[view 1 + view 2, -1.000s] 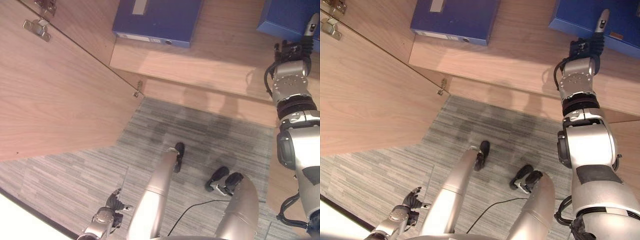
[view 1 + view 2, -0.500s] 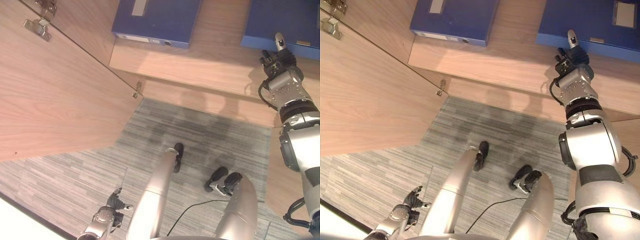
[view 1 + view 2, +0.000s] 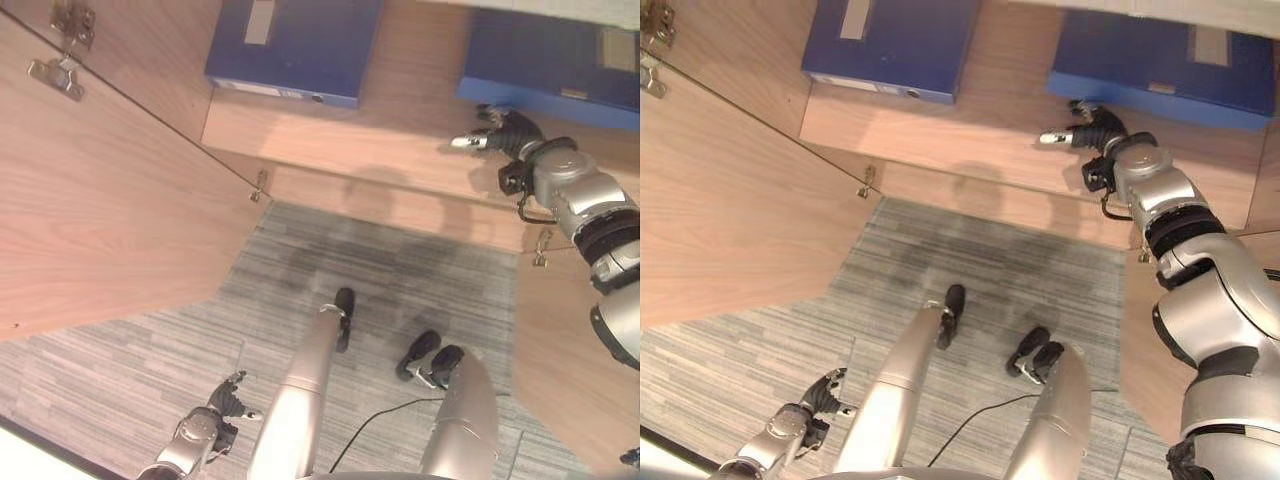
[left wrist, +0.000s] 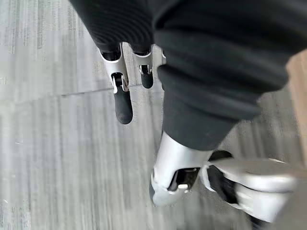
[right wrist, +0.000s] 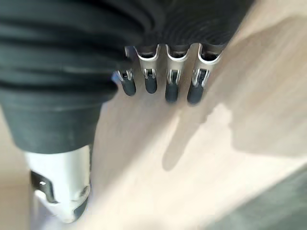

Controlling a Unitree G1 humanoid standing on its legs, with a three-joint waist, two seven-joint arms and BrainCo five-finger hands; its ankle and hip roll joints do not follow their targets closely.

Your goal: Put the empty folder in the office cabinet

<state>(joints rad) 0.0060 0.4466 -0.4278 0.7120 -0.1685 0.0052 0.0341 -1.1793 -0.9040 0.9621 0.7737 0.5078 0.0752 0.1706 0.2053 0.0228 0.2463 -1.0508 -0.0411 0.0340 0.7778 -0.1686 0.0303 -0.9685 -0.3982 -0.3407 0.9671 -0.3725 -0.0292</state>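
Two blue folders lie flat on the cabinet shelf point(image 3: 990, 140): the left folder point(image 3: 290, 45) and the right folder point(image 3: 1160, 65), with bare shelf between them. My right hand point(image 3: 1095, 130) hovers empty, fingers relaxed, at the right folder's near edge. My left hand point(image 3: 215, 425) hangs empty above the carpet point(image 3: 120, 380). I cannot read any label.

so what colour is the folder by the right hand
Blue: the folder on the cabinet shelf, clearest in the right eye view.
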